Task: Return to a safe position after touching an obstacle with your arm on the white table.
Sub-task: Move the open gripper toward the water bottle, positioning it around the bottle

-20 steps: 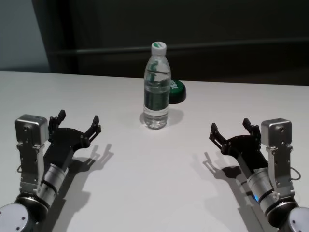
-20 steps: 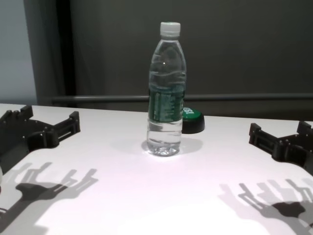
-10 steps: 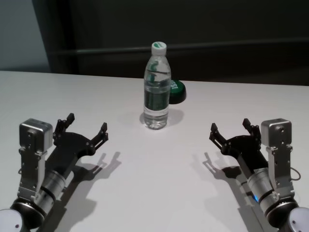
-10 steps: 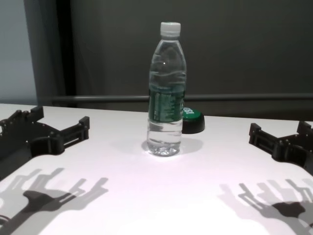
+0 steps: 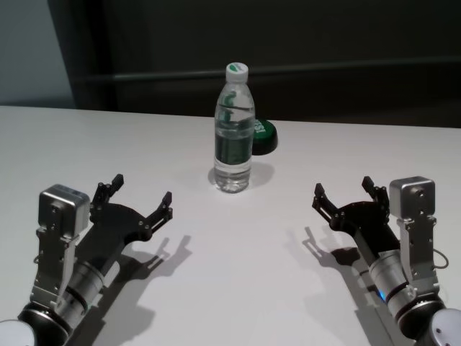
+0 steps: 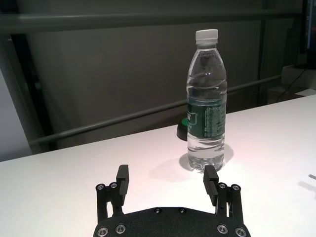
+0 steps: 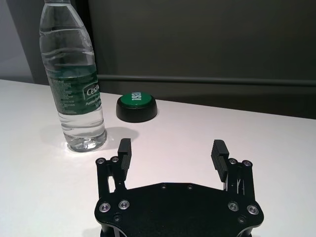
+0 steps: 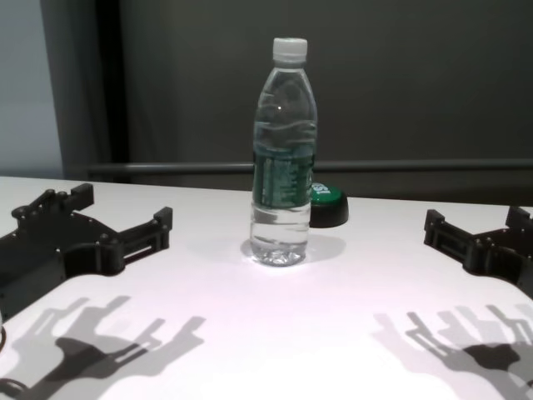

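- The left gripper (image 5: 141, 200) hovers low over the near left part of the white bench (image 5: 238, 274), its jaws spread wide and holding nothing; its shadow falls on the surface just beside it.
- The right gripper (image 5: 346, 195) hangs over the near right part of the bench, jaws likewise spread and empty, well apart from the left one.
- Farther back, between the two grippers and clear of both, the water bottle (image 5: 234, 130) stands upright on the bench, with its white cap on and a dark green label band around its middle.
- Just behind the bottle, toward the robot's right, sits a low black puck with a green top (image 5: 263, 136), close to the far edge of the bench.
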